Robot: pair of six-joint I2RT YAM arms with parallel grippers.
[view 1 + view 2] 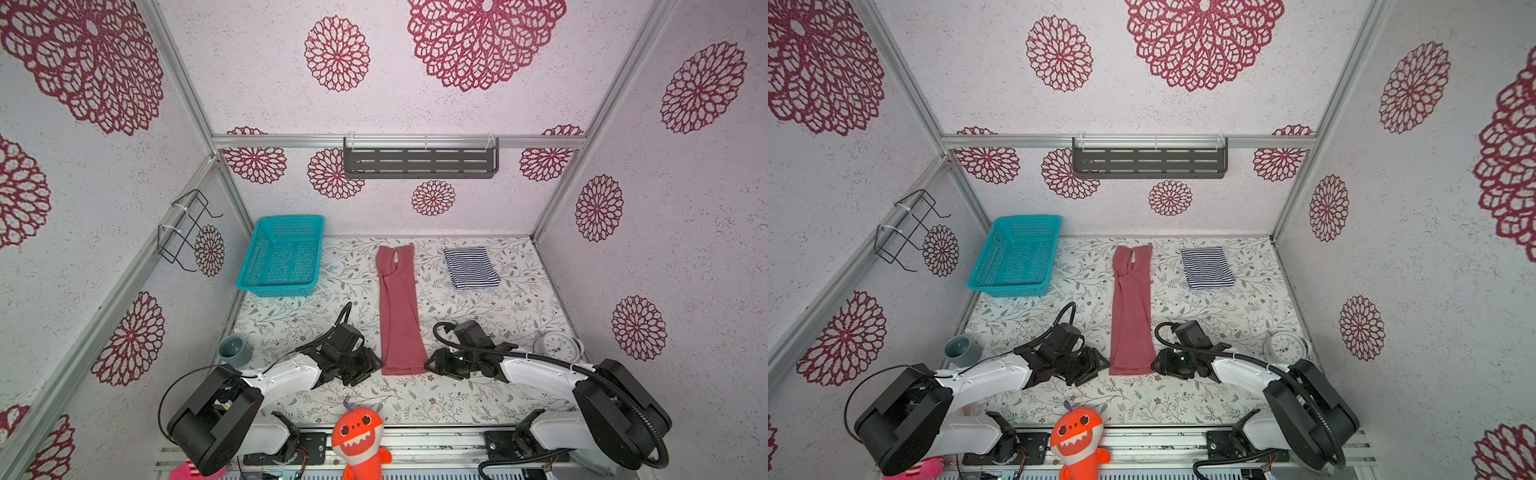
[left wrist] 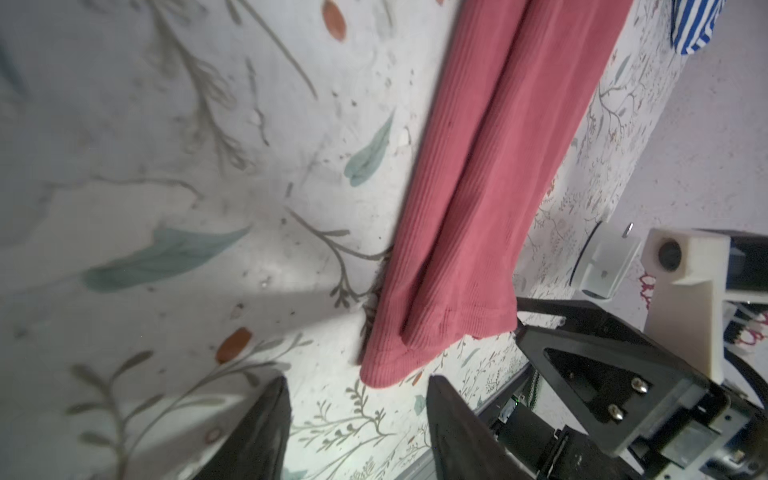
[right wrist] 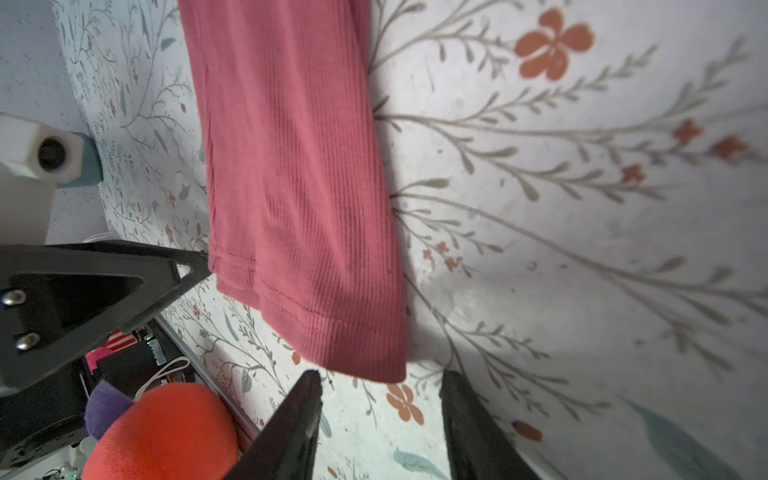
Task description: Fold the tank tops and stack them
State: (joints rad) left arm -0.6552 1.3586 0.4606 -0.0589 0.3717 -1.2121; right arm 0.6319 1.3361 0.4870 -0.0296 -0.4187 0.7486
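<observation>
The plain rose-red tank top (image 1: 399, 307) (image 1: 1131, 307) lies in the middle of the table, folded lengthwise into a long narrow strip with its hem toward the front. The striped tank top (image 1: 469, 268) (image 1: 1207, 268) sits folded at the back right. My left gripper (image 1: 376, 363) (image 2: 358, 382) is low at the hem's left corner, open, with the rose-red tank top's corner (image 2: 415, 332) just ahead of its tips. My right gripper (image 1: 430, 365) (image 3: 383, 376) is open at the hem's right corner (image 3: 353, 332). Neither holds cloth.
A teal basket (image 1: 282, 257) stands at the back left. A grey cup (image 1: 235, 351) is by the left wall and a white alarm clock (image 1: 559, 347) by the right wall. An orange plush toy (image 1: 359, 436) sits at the front edge. A dark shelf (image 1: 419, 158) hangs on the back wall.
</observation>
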